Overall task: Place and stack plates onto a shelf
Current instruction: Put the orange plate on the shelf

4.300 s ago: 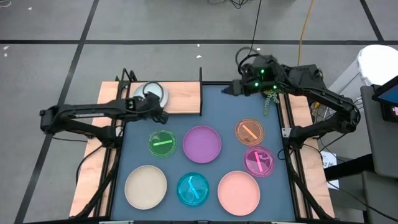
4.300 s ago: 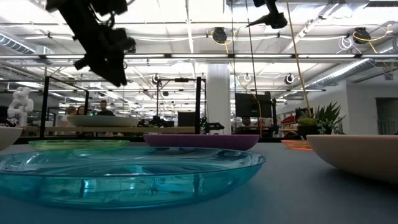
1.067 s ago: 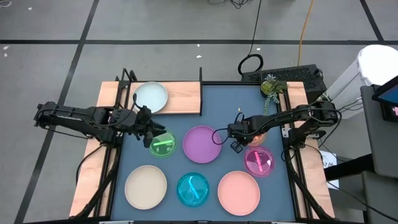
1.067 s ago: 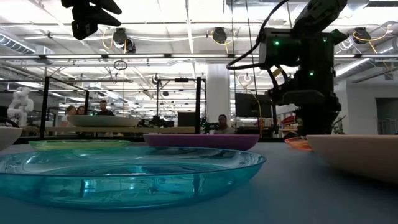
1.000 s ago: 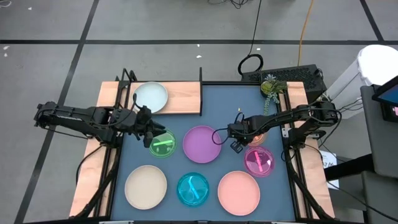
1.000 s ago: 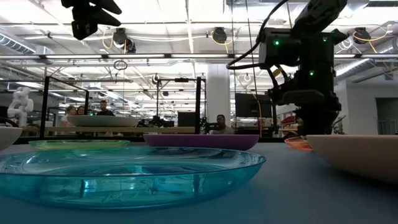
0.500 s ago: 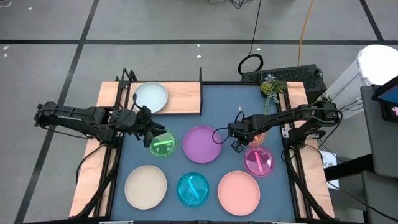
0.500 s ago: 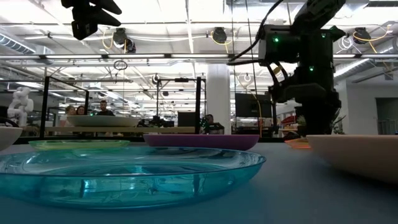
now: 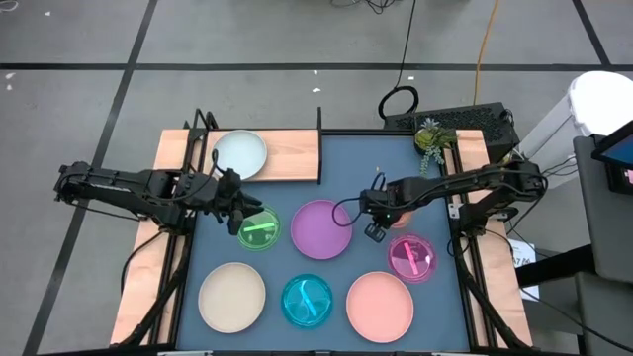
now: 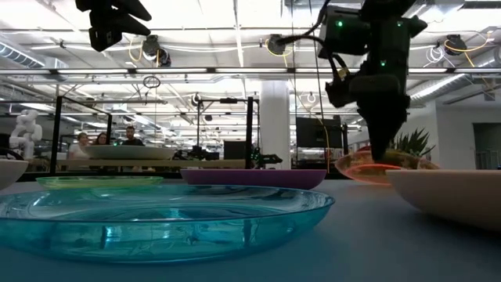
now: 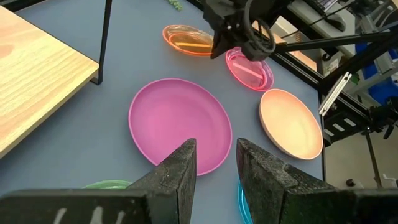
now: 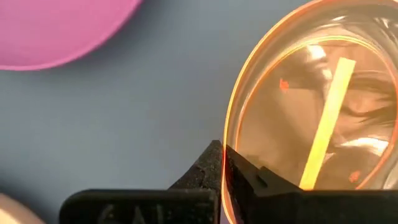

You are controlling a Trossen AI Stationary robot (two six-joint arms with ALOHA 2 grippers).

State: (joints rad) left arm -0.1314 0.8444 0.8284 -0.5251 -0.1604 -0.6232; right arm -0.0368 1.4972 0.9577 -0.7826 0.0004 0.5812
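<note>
My right gripper (image 10: 381, 153) is shut on the small orange plate (image 10: 376, 166), which is off the table at the right of the purple plate (image 9: 319, 228). My left gripper (image 11: 214, 165) is open and empty, hovering over the far left rim of the green plate (image 9: 258, 229). The pale blue-white plate (image 9: 240, 153) lies on the wooden shelf (image 9: 292, 153) at the far left. The cream (image 9: 231, 297), teal (image 9: 307, 301), salmon (image 9: 380, 305) and magenta (image 9: 411, 256) plates lie flat on the dark blue tabletop. My right gripper pinches the orange plate's rim (image 12: 226, 140) between its two fingers, on the side nearest the purple plate. The fingers come from above, pointing down. The plate is lifted clear of the table and slightly tilted, stretching away from the fingers toward the table's right.
Black metal uprights (image 9: 319, 119) stand at the shelf's ends. A small potted plant (image 9: 429, 138) sits at the table's far right corner. The right half of the shelf board is bare wood.
My right gripper has risen, keeping its hold on the orange plate's rim. The plate, which lay on the table a second ago, is now lifted clear and slightly tilted. It has also shifted a little toward the far left.
</note>
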